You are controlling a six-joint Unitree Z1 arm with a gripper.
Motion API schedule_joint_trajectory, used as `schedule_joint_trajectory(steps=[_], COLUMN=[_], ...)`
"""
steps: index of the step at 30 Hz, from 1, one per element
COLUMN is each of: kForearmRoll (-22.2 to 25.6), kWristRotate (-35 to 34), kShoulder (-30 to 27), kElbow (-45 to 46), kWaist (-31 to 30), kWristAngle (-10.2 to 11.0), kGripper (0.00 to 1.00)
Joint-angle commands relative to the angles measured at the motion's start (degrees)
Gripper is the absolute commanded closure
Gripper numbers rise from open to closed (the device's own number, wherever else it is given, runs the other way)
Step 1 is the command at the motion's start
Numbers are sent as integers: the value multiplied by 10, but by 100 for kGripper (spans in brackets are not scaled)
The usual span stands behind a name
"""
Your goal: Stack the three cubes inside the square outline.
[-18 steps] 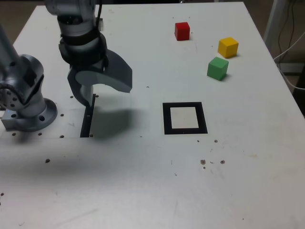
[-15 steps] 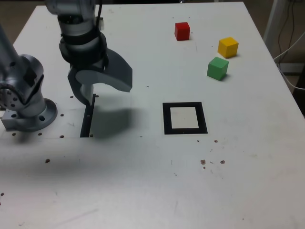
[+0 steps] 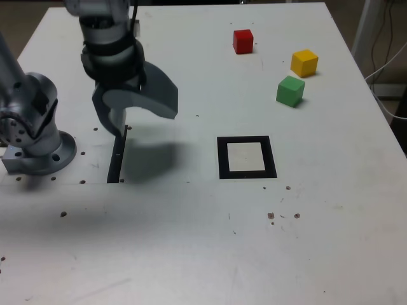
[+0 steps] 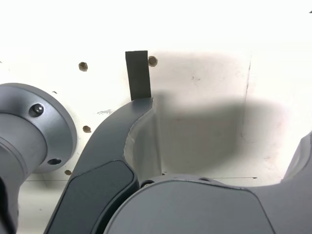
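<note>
the claw (image 3: 145, 124) hangs over the white tabletop (image 3: 172, 248) near the arm's base (image 3: 41, 155), its jaws spread wide with nothing between them. the black strip (image 3: 117, 159) lies below it. in the exterior view, the black square outline (image 3: 247, 157) lies flat to the claw's right. farther back sit the green cube (image 3: 290, 91), the yellow cube (image 3: 304, 63) just beside it, perhaps not touching, and the red cube (image 3: 243, 42) apart, left of both.

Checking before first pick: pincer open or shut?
Open: in the wrist view the pincer's jaws stand wide apart, with only bare tabletop showing between them.
</note>
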Motion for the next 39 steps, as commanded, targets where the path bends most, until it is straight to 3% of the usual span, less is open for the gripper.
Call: schedule_joint_trajectory(steps=[1, 12, 17, 25, 39], kForearmRoll=[20, 55, 87, 174, 285], kWristRotate=[24, 153, 226, 292, 364], kShoulder=[-3, 16, 54, 154, 351], kElbow=[-27, -125, -221, -419, -731], kWaist=[13, 94, 156, 213, 313], kWristAngle=[0, 2, 9, 11, -19], kGripper=[0, 0, 0, 1, 0])
